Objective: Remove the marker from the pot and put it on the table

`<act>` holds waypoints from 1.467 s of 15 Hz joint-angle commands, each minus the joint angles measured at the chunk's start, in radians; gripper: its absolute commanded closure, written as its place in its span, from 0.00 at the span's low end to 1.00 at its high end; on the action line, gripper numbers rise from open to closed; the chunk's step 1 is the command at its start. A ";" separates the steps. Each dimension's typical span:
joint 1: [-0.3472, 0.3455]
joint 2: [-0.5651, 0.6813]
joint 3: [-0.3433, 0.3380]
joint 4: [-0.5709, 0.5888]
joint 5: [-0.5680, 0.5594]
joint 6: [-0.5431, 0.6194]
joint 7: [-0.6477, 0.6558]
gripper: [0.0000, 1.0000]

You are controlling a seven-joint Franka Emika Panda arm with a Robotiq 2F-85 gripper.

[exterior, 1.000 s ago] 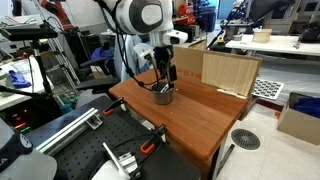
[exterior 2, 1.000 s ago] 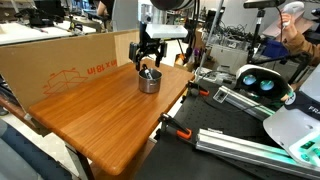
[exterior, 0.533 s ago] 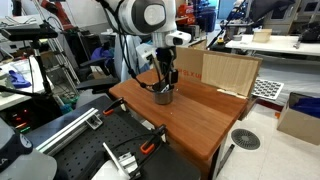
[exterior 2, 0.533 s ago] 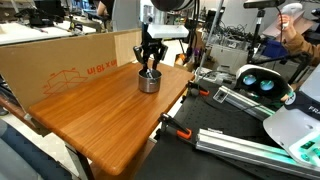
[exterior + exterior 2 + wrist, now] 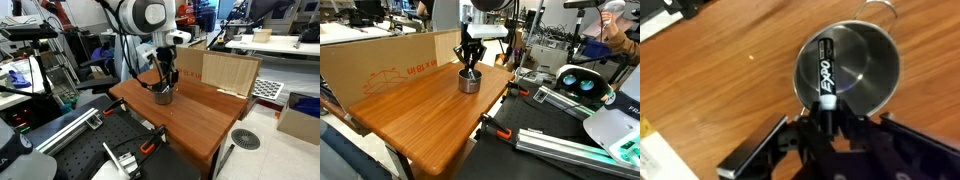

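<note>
In the wrist view the marker (image 5: 825,70), black with white EXPO lettering, leans inside the silver pot (image 5: 875,70), its near end pinched between my black fingers. My gripper (image 5: 826,118) is shut on that end at the pot's near rim. In both exterior views the gripper (image 5: 165,83) (image 5: 470,68) points straight down into the pot (image 5: 163,96) (image 5: 469,83), which stands on the reddish-brown table (image 5: 200,125) (image 5: 420,120) near its far edge. The marker is too small to make out in the exterior views.
A cardboard board (image 5: 380,60) stands along one side of the table, a plywood board (image 5: 228,72) at the back. A black perforated platform (image 5: 90,150) with clamps lies beside the table. Equipment and cables (image 5: 580,85) crowd the other side.
The jaws have gone from wide open to shut on the marker's end. The arm and the pot have stayed where they were.
</note>
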 commanded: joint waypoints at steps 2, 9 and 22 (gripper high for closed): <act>0.009 -0.010 -0.009 0.017 -0.005 -0.054 -0.001 0.94; -0.016 -0.079 -0.025 0.084 -0.021 -0.141 -0.004 0.94; -0.231 -0.004 -0.051 0.162 0.143 -0.244 -0.314 0.94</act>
